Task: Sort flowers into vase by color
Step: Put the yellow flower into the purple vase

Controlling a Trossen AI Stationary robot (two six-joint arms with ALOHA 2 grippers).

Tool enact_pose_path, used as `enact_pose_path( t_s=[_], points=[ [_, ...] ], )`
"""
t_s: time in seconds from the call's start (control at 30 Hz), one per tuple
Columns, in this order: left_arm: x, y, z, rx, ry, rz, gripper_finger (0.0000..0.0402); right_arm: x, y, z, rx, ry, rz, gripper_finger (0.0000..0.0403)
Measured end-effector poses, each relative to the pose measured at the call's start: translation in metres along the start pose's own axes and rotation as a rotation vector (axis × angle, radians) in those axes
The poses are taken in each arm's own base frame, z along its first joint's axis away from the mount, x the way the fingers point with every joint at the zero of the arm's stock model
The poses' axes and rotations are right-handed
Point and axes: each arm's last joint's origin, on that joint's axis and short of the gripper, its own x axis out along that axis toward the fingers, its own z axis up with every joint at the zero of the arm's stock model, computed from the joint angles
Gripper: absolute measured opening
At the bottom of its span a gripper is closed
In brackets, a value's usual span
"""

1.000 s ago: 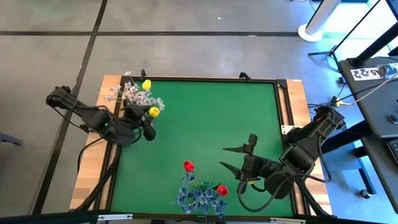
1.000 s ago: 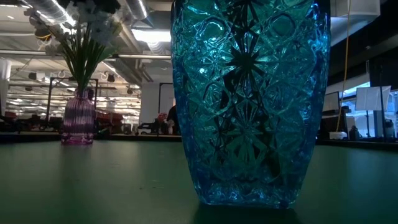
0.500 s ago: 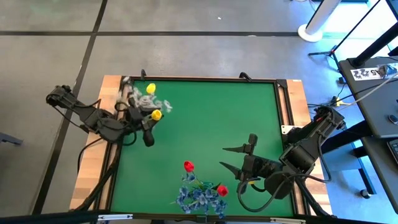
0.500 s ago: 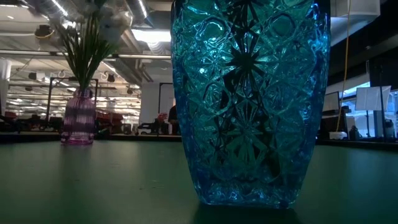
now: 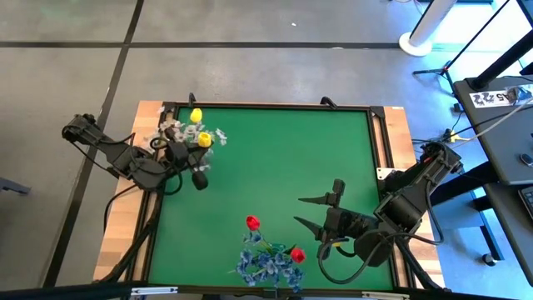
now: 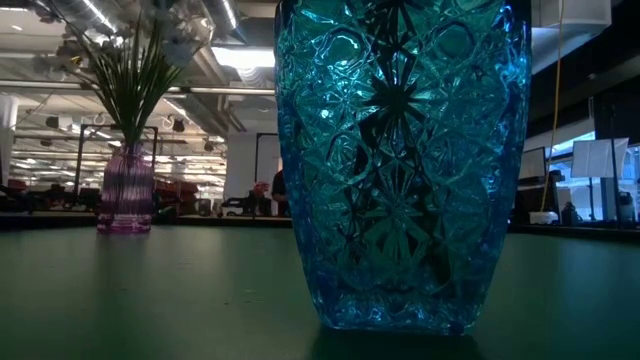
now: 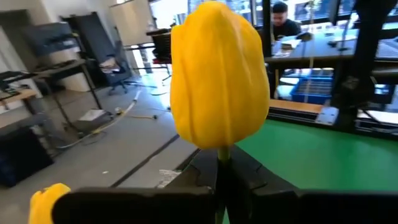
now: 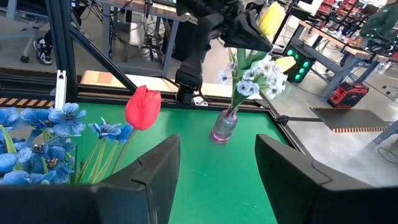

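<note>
Two vases stood on the green tabletop (image 5: 275,167). The small pink vase (image 6: 126,190) sat near the far left corner, and out of its neck fanned a bundle of thin green stalks topped by white sprays (image 8: 258,74), spreading wide overhead. Right up at the near edge stood the big blue cut-glass vase (image 6: 400,160), filling the low view; through the glass its contents could not be made out there. From above, that spot held a bushy blue bunch (image 5: 266,267) with two red tulips, one (image 5: 252,222) leaning toward the tabletop's middle and the other (image 5: 297,255) off to the right side. In the right wrist view the red head (image 8: 143,107) stood upright on its stalk beside the blue blossoms (image 8: 59,121).

And over at the pink vase, the left gripper (image 7: 224,177) had its fingers closed tight on the stalk of a yellow tulip (image 7: 217,74), just under the head. That tulip pointed straight up out of the fingers, long axis running across them, bud closed. From above it showed as a yellow spot (image 5: 204,141) right over the white sprays, with the second yellow tulip (image 5: 196,115) just beyond it toward the far edge; whether that one sat in the pink vase could not be told.

The right gripper (image 5: 310,211) waited near the near right corner, fingers spread apart and holding nothing, pointed left past the blue bunch.
</note>
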Motion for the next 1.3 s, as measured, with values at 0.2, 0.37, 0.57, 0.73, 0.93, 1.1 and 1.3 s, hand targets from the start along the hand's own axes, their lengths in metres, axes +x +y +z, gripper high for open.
enact_pose_path(
  t_s=[0.2,0.37,0.57,0.73,0.93,1.1,1.3],
  points=[
    [0.0,0.002,0.001,0.003,-0.015,0.088,0.0003,0.0,0.0,0.0,0.0,0.0,0.0,0.0209],
    [0.0,0.005,0.003,0.052,-0.027,0.175,0.0002,0.0,0.0,0.0,0.0,0.0,0.0,0.0209],
    [-0.005,0.005,0.003,0.104,-0.035,0.25,0.0002,0.0,0.0,-0.001,-0.005,0.004,-0.001,0.0209],
    [-0.017,0.002,0.003,0.128,-0.053,0.246,0.0002,0.0,0.0,-0.001,-0.005,0.004,-0.001,0.0209],
    [-0.035,-0.005,0.002,0.113,-0.08,0.141,0.0002,0.0,0.0,-0.001,0.006,0.008,-0.002,0.0209],
    [-0.05,-0.01,-0.005,0.188,-0.1,0.048,0.0002,0.0,-0.001,-0.005,0.018,0.033,-0.008,0.0209],
    [-0.066,-0.01,-0.018,0.342,-0.13,-0.042,0.0002,0.0,-0.002,-0.008,0.023,0.054,-0.016,0.0209]
  ],
)
